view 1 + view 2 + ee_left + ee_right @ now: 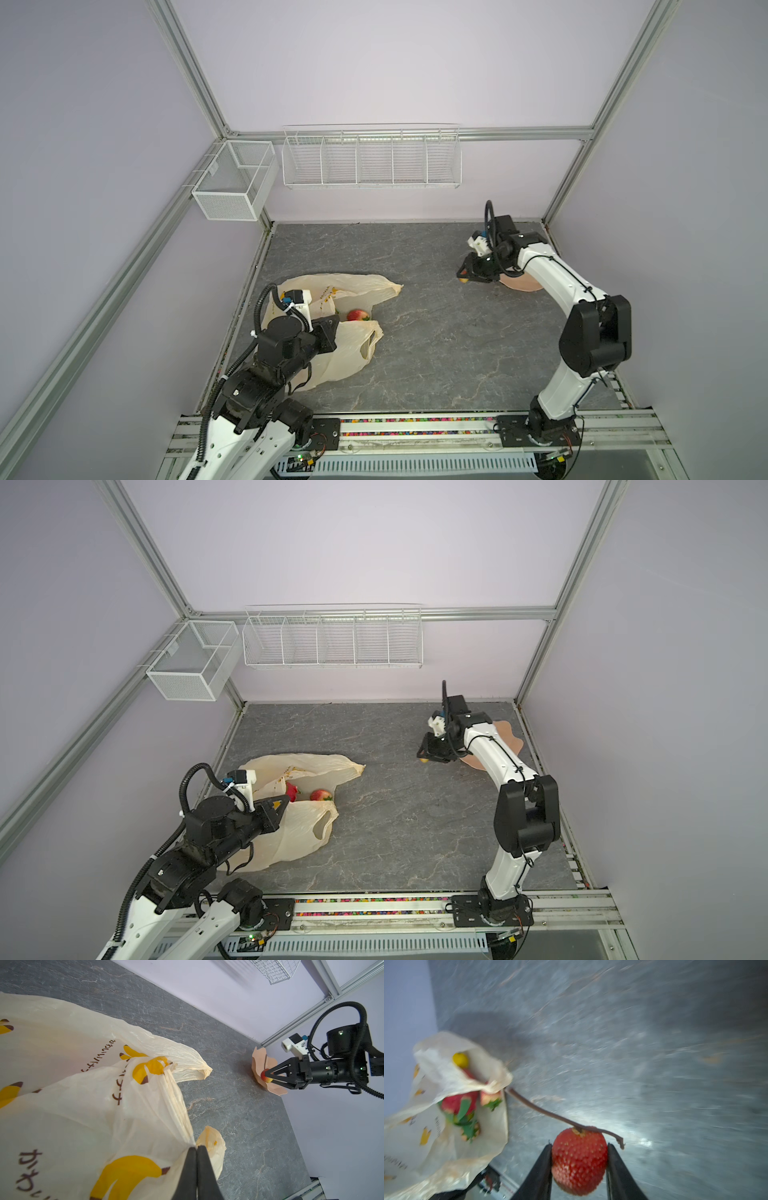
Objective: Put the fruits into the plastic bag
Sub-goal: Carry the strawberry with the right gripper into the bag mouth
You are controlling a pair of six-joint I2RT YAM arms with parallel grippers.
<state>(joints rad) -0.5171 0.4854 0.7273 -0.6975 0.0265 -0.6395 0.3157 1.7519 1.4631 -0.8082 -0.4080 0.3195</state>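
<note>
The plastic bag (pixel 349 286) lies on the left side of the grey worktop (pixel 436 332), close to the left arm. It is thin and cream, with yellow bananas printed on it. The left hand (pixel 196 1148) is clenched tight on a bunched bit of the bag's edge. Its two black fingers are pressed together with the plastic pinched between them. In both top views that hand (pixel 286 800) sits over the bag's mouth, and the mouth gapes toward the middle of the worktop.

Some fruit is in the bag. The right wrist view shows a yellow round fruit (pixel 460 1060) deep inside, and a big red fruit with green scales (pixel 456 1103) in front of it. Another fruit lies right at the mouth, between the two handles.

The right hand (pixel 579 1145) is far away, at the back right of the worktop. It is grasping a red lychee (pixel 579 1159) between its two black fingers, one on each side. A long thin brown stalk sticks out of the top of this lychee. The right wrist view is blurry. In the left wrist view this hand (pixel 265 1075) is just in front of a peach bowl (pixel 259 1061) with a wavy rim, and the bowl (pixel 509 733) sits by the right wall.
</note>
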